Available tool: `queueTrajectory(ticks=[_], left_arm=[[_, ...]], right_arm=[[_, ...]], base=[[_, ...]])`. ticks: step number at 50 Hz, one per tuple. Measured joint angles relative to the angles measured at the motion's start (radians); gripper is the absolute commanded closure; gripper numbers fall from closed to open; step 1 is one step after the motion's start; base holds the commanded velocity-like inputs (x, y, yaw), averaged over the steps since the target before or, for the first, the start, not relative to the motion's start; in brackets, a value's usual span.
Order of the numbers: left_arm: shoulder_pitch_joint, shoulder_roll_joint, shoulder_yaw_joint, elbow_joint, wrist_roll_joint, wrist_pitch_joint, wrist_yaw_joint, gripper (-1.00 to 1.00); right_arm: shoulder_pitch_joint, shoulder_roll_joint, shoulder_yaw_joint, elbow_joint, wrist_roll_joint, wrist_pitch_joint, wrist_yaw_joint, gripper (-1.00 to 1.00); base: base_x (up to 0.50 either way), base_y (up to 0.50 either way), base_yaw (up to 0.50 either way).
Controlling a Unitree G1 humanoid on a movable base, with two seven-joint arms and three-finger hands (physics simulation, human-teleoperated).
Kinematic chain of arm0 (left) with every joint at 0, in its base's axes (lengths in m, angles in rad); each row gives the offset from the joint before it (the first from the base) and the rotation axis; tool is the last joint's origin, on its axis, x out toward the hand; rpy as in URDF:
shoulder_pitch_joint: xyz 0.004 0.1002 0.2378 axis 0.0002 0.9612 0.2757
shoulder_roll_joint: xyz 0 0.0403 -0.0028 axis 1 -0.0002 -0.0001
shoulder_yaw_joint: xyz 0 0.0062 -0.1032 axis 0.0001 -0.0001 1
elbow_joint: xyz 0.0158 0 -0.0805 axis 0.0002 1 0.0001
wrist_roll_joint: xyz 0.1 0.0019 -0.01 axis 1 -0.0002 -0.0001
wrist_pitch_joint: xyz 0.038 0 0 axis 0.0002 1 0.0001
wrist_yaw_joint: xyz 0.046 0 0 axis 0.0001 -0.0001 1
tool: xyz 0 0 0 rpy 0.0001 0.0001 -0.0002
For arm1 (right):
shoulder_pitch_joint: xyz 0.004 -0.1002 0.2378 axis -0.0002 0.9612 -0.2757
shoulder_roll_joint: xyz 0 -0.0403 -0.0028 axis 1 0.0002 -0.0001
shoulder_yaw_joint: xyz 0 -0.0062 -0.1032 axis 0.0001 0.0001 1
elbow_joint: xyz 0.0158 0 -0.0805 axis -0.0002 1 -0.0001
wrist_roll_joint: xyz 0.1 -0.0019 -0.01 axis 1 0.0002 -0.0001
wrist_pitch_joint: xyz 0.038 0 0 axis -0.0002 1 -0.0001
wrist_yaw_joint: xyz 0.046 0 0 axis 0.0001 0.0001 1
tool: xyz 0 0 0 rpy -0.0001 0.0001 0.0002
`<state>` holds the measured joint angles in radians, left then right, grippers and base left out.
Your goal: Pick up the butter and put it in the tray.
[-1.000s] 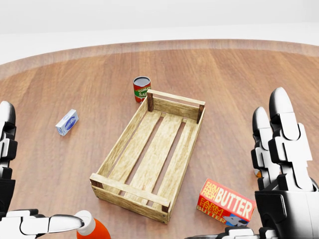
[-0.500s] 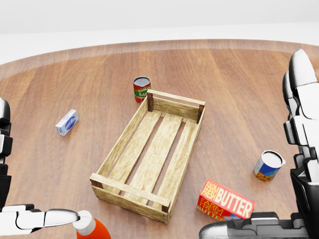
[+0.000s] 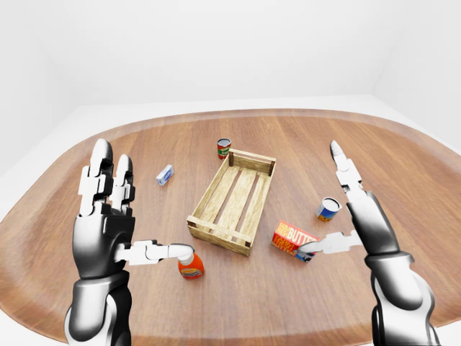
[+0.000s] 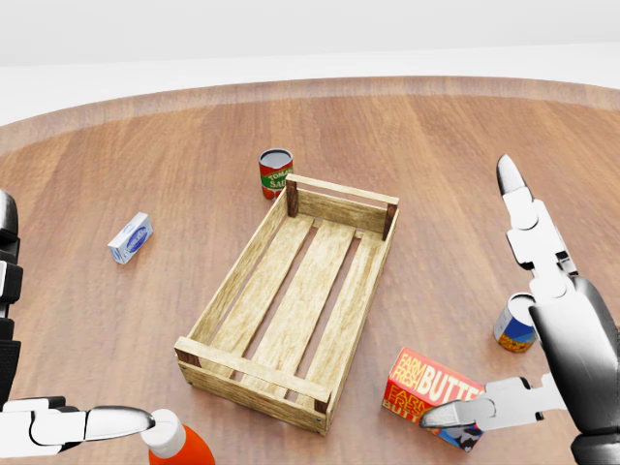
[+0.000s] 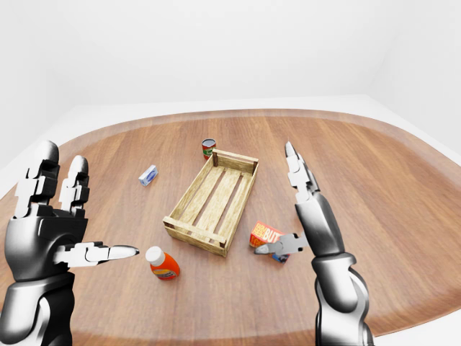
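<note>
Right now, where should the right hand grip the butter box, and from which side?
Grip the butter across its two long side faces, coming down from above. It lies flat on the table, printed face up, with its long axis slanting toward the head view's lower right. The tray sits close on its left, so a side approach looks cramped. The right hand is open, already above it.

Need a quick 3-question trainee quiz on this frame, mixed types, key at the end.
1. True or false: the butter lies inside the tray.
2. Which hand is nearest the butter? A) left hand B) right hand
3. Fill in: in the head view, the red can stands just beyond the tray's ____ end.

Key: 1 false, the butter is on the table beside the tray's bottom-right corner. 2 B, open, thumb over the box. 3 top.
</note>
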<state>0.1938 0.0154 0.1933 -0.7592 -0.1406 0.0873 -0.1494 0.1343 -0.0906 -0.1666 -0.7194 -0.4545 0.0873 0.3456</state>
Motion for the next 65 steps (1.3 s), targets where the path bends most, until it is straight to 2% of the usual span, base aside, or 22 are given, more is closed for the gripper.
queueTrajectory(ticks=[30, 65], left_arm=[[-0.003, 0.001, 0.002, 0.004, -0.002, 0.000, 0.001, -1.00], [-0.008, 0.003, 0.003, 0.014, -0.004, 0.000, 0.004, -1.00]], right_arm=[[-0.055, -0.064, -0.031, 0.428, -0.002, 0.000, -0.019, -1.00], [-0.287, -0.188, 0.010, 1.040, 0.064, 0.000, -0.065, -1.00]], base=[[0.00, 0.00, 0.00], [0.00, 0.00, 0.00]])
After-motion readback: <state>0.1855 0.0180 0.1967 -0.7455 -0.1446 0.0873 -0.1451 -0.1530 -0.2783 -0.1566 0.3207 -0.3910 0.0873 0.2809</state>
